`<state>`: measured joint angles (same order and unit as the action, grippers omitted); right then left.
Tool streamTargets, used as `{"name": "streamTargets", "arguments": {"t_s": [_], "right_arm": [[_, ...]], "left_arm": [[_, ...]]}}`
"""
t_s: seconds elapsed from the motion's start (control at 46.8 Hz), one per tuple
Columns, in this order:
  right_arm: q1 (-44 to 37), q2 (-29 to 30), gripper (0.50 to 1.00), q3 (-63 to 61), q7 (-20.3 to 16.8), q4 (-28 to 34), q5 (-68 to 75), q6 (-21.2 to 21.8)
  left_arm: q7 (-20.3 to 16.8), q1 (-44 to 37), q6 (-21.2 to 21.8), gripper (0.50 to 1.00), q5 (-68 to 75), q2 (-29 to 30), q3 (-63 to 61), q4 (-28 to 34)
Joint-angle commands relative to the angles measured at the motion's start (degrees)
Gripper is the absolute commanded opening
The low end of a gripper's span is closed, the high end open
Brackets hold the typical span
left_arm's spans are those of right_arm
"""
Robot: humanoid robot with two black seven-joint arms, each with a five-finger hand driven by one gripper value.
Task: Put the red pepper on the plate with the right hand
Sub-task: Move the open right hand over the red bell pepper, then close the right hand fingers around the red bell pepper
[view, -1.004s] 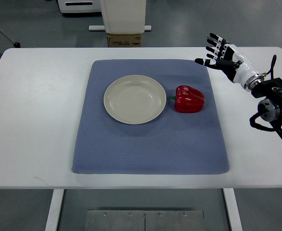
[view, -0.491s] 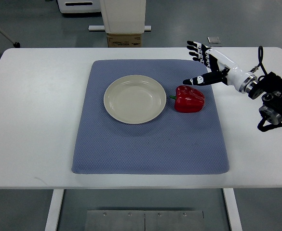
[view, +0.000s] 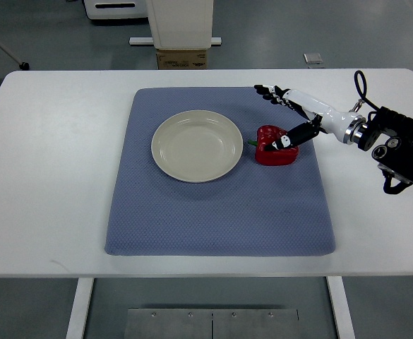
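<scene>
Robot hand (view: pixel 291 119), the right one, reaches in from the right edge with its fingers (view: pixel 271 92) spread wide, holding nothing. Thumb tip sits on or just over the top of the pepper (view: pixel 276 146); other fingers fan out past its far side, above the mat. No grasp closed yet. Left arm not in view.

Pepper lies on its side on the blue mat (view: pixel 220 212), just beside the plate's (view: pixel 196 145) right rim, green stem pointing at the plate, possibly touching the rim, hard to tell. Plate holds nothing, sits left of centre on the mat. Mat covers the middle of the white worktop (view: pixel 51 176).

Step in hand: lowering the open hand onto the pepper, so the task is barely begun.

Risks: the pepper is rounded and glossy, so an off-centre squeeze with only the thumb on top could roll it or squirt it sideways. A push toward the plate could drive the stem into the rim and shift the plate. A weak grip may drop it during the lift.
</scene>
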<state>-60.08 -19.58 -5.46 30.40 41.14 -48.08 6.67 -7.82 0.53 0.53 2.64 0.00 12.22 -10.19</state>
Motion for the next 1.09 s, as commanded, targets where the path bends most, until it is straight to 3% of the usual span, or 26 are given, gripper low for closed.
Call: {"name": "streamTargets", "arguments": {"t_s": [0.0,0.363,1.068], "right_arm": [[-0.5,0.2,0.995,3.0,0.4,-0.2,0.0,-2.1],[-0.7,0.8,0.968,7.6,0.4,-2.6,0.0,-3.1],[-2.1,0.9,0.824,12.6,0.4,-4.1,0.0,-3.1]], "left_arm": [[0.0,0.0,0.0,1.000,0.0,0.0,0.0,0.1],[0.0,0.0,0.0,1.000,0.0,0.0,0.0,0.0],[0.0,0.0,0.0,1.000,0.0,0.0,0.0,0.0]]}}
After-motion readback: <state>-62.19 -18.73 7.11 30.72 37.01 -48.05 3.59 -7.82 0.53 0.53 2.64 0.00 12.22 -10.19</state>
